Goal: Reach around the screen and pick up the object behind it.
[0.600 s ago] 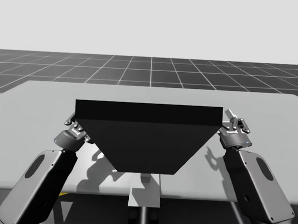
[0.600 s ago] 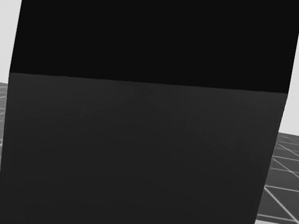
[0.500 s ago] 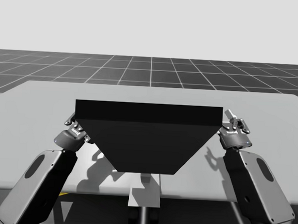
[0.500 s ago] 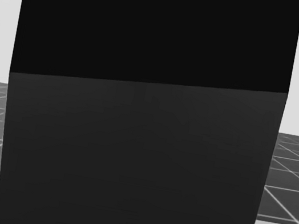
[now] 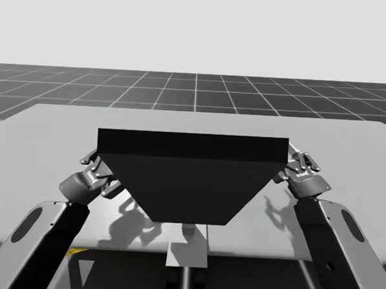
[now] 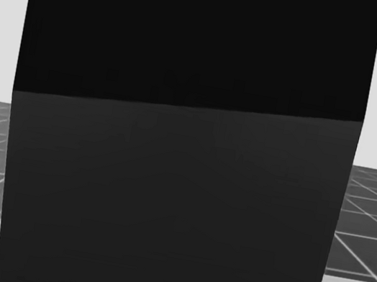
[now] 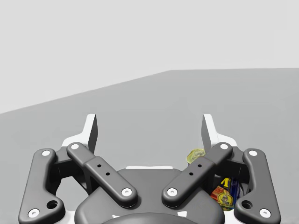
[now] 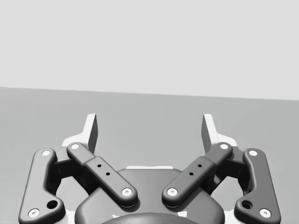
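Screen (image 5: 191,183): upright on worktop (image 5: 349,136), blocking head view. Left claw (image 5: 93,162), 9 o'clock of screen; right claw (image 5: 302,162), 3 o'clock; both wide, empty, flanking to reach round. Colourful small object (image 7: 226,191): just beside left claw.

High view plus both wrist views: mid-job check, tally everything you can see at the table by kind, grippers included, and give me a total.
black screen: 1
grippers: 2, the left gripper and the right gripper, both open
small colourful object: 1, partly hidden beside the left gripper
table: 1
total: 5
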Robot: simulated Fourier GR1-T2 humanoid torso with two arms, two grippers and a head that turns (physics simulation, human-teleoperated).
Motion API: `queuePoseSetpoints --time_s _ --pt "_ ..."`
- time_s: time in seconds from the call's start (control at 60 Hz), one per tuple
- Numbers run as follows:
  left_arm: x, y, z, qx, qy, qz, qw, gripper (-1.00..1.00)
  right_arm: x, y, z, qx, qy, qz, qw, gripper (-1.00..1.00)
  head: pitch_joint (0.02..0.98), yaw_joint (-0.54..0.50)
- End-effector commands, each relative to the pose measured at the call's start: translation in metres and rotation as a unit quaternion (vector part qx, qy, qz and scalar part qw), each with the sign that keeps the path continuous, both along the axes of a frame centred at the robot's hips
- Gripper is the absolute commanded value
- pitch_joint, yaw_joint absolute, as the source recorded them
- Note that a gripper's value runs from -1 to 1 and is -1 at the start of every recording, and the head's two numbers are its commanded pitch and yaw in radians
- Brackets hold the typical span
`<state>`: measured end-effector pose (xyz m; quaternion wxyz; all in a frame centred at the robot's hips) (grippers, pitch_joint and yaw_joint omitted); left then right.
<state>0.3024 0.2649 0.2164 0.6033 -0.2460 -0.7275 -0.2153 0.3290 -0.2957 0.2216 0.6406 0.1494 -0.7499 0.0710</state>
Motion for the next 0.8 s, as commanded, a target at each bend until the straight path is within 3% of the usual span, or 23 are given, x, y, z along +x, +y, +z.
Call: queuePoseSetpoints --time_s 0.017,0.117,0.2,0.25,0.35,0.5,0.517,0.583,0.8 --pt "-0.019 0.001 -0.006 0.053 0.013 -0.041 0.9977 -1.0 -0.015 0.001 -0.001 -0.008 0.0 0.065 0.9979 -1.0 0.165 -0.01" --pt "-0.025 0.008 -0.01 0.071 0.029 -0.059 0.9953 -1.0 -0.024 0.001 -0.007 -0.026 -0.005 0.116 0.9929 -1.0 0.17 -0.01" --pt "-0.027 0.018 -0.013 0.086 0.044 -0.075 0.9925 -1.0 -0.034 0.0 -0.015 -0.057 -0.008 0.159 0.9857 -1.0 0.171 -0.01" --pt "-0.028 0.022 -0.013 0.089 0.049 -0.079 0.9917 -1.0 -0.037 0.0 -0.017 -0.062 -0.009 0.177 0.9821 -1.0 0.171 -0.01" --pt "-0.031 0.033 -0.015 0.107 0.065 -0.105 0.9865 -1.0 -0.046 0.0 -0.023 -0.075 -0.014 0.238 0.9684 -1.0 0.172 -0.01" --pt "-0.036 0.04 -0.016 0.131 0.062 -0.128 0.9811 -1.0 -0.056 0.003 -0.031 -0.104 -0.022 0.293 0.9501 -1.0 0.178 -0.01" --pt "-0.037 0.041 -0.016 0.137 0.061 -0.136 0.9793 -1.0 -0.058 0.003 -0.032 -0.11 -0.022 0.307 0.9451 -1.0 0.18 -0.01" --pt "-0.036 0.042 -0.017 0.145 0.061 -0.148 0.9765 -1.0 -0.059 0.005 -0.035 -0.121 -0.022 0.32 0.9393 -1.0 0.181 -0.01" --pt "-0.011 0.034 -0.023 0.16 0.07 -0.164 0.9707 -1.0 -0.054 0.01 -0.039 -0.126 -0.023 0.332 0.9345 -1.0 0.182 0.01"
